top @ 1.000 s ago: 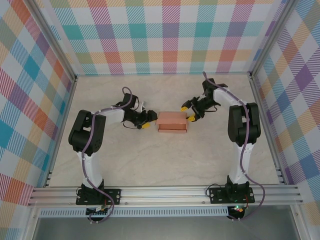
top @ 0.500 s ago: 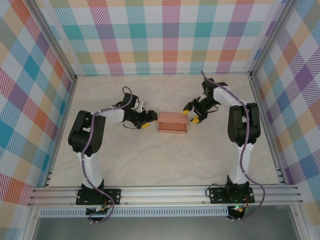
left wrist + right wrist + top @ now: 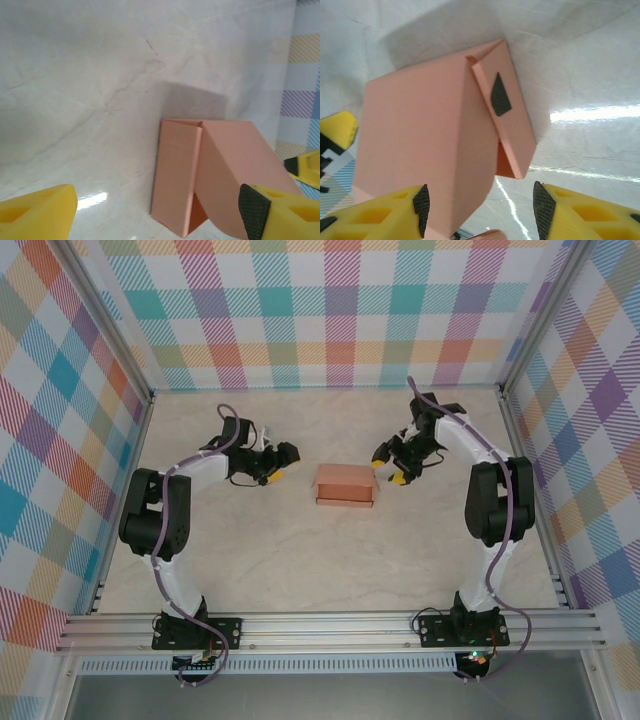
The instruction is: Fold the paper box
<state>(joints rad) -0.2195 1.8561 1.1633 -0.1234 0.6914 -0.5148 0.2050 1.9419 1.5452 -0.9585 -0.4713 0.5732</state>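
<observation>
The paper box (image 3: 345, 484) is a small salmon-orange folded box lying on the pale table (image 3: 300, 560) between the two arms. My left gripper (image 3: 280, 464) stands open a short way to its left, clear of it. In the left wrist view the paper box (image 3: 220, 170) lies ahead, a side flap standing slightly off its body, and the left gripper (image 3: 157, 215) has its yellow fingers (image 3: 35, 215) wide apart. My right gripper (image 3: 388, 471) is open at the box's right end. In the right wrist view the paper box (image 3: 420, 130) reaches between the right gripper (image 3: 480, 210) jaws, beside the left pad, ungripped.
Plaid walls and metal rails (image 3: 330, 630) bound the table on all sides. Bare tabletop lies in front of and behind the box. The left gripper's yellow fingertip (image 3: 337, 130) shows past the box in the right wrist view.
My left gripper has drawn back from the box's left end toward the far left and opened wider. The right gripper shifted slightly back at the right end. The box has stayed in place.
</observation>
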